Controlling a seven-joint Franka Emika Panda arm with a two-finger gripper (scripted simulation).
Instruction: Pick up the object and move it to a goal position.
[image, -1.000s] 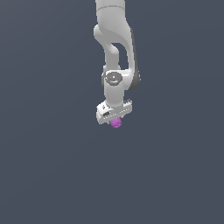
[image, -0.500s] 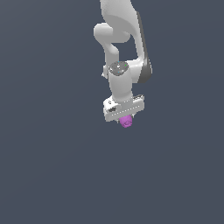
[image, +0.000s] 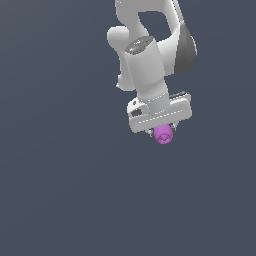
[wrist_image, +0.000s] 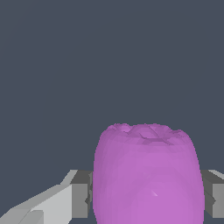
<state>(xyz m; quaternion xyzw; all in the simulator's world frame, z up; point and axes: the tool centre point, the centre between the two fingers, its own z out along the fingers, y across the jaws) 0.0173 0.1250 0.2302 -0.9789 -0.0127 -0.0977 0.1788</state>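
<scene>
The object (image: 163, 135) is a small bright purple-magenta rounded lump with a circular dimple at its end. It hangs just under the white hand of my gripper (image: 161, 131), which is shut on it. In the wrist view the object (wrist_image: 148, 175) fills the space between the two grey finger pads (wrist_image: 81, 199), which press against its sides. The object is narrower than the hand above it. No goal marker shows in either view.
The white arm (image: 145, 55) reaches down from the upper edge of the exterior view. Everything around it is a plain dark grey-blue surface with no edges or other objects visible.
The arm has carried the object toward the exterior view's right and slightly higher, and the wrist has turned. The grip on the object has stayed the same.
</scene>
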